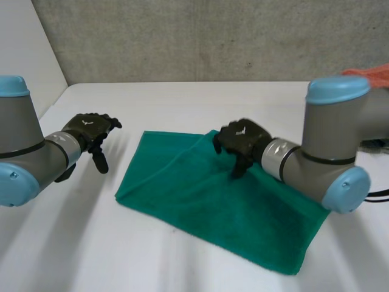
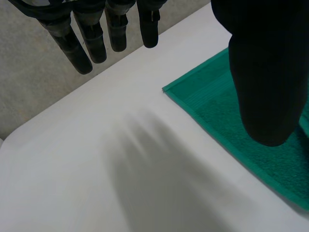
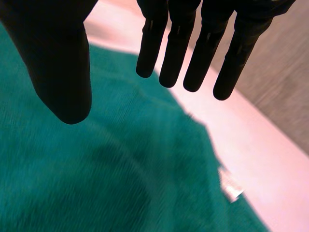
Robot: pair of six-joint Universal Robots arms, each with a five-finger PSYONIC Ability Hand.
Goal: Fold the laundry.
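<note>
A green towel (image 1: 213,201) lies spread out flat on the white table (image 1: 182,103), with one corner pointing toward the left arm. My left hand (image 1: 91,132) hovers over bare table just left of the towel, open and holding nothing. Its straight fingers (image 2: 91,38) hang above the tabletop, and the towel (image 2: 212,92) has a hemmed corner beside its thumb. My right hand (image 1: 242,143) hangs over the towel's far edge, open. Its fingers (image 3: 178,48) and thumb stand apart above the towel (image 3: 120,169) without gripping it. A small white tag (image 3: 231,186) sticks out from the towel's edge.
An orange cloth (image 1: 368,70) lies at the table's far right behind the right arm. A grey wall (image 1: 200,36) closes off the back. The table (image 2: 120,169) is bare under the left hand.
</note>
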